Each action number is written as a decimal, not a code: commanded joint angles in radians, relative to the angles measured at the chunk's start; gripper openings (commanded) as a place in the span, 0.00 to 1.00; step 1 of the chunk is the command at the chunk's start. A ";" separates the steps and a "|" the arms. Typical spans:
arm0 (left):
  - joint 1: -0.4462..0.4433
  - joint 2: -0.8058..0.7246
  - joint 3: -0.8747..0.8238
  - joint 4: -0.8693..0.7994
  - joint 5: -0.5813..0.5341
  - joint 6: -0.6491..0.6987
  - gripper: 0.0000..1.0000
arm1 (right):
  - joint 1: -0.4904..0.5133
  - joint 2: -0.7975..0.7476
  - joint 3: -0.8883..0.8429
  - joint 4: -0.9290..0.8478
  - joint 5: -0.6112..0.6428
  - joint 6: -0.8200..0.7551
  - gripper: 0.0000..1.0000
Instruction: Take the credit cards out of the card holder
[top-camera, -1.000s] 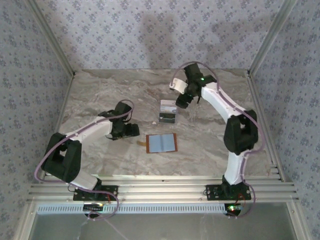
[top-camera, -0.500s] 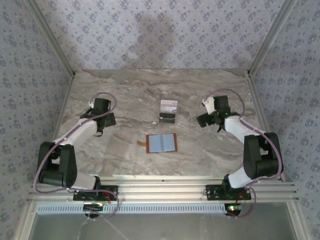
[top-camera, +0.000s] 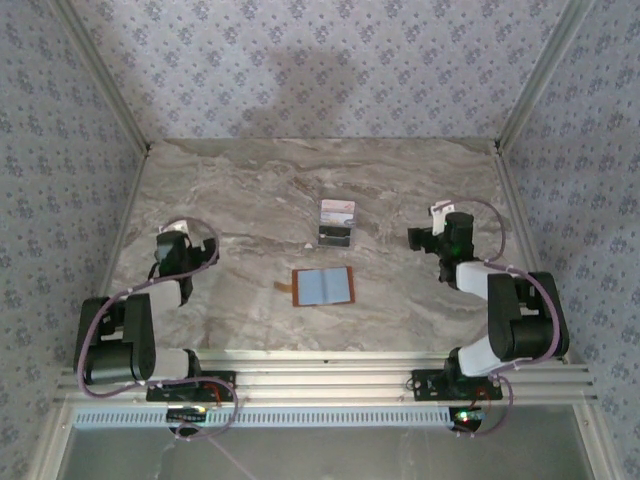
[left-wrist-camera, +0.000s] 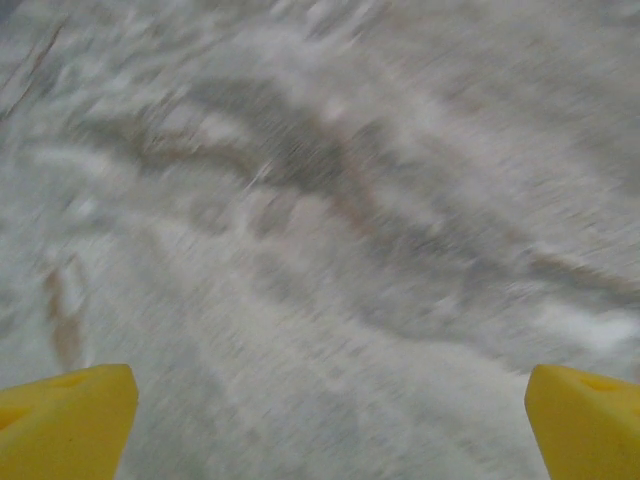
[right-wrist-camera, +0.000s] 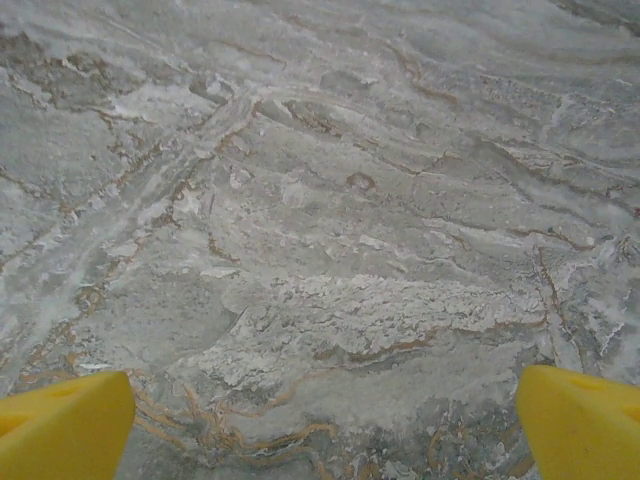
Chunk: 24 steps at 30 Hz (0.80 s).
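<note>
The card holder (top-camera: 323, 287) lies open and flat at the table's middle, pale grey-blue face up, with an orange-brown edge on its left. Just behind it rest the credit cards (top-camera: 337, 222), a whitish-pink one at the back and grey ones in front. My left gripper (top-camera: 172, 262) sits far left of the holder, folded back near its base. My right gripper (top-camera: 424, 240) hovers to the right of the cards. In the left wrist view the gripper (left-wrist-camera: 330, 420) is open over blurred bare marble. The right wrist view shows its gripper (right-wrist-camera: 325, 420) open too, nothing between the yellow fingertips (right-wrist-camera: 60, 425).
The marble table (top-camera: 250, 190) is boxed in by patterned walls at the back and both sides. An aluminium rail (top-camera: 320, 375) runs along the near edge by the arm bases.
Both arms have pulled away from the middle. The left gripper went from beside the holder to the far left, and the right one from above the cards to the right side.
</note>
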<state>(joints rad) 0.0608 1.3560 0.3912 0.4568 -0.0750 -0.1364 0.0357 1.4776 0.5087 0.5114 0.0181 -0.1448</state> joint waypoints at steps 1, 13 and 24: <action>0.005 0.020 0.015 0.223 0.125 0.076 0.99 | -0.010 -0.023 -0.040 0.106 -0.019 0.033 1.00; -0.034 0.179 0.021 0.356 0.092 0.125 0.99 | -0.064 0.049 -0.125 0.319 -0.017 0.108 1.00; -0.055 0.178 0.017 0.364 0.039 0.129 1.00 | -0.064 0.046 -0.120 0.306 0.002 0.116 1.00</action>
<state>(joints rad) 0.0101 1.5356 0.3992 0.7795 -0.0204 -0.0254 -0.0219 1.5169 0.3714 0.7910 0.0048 -0.0475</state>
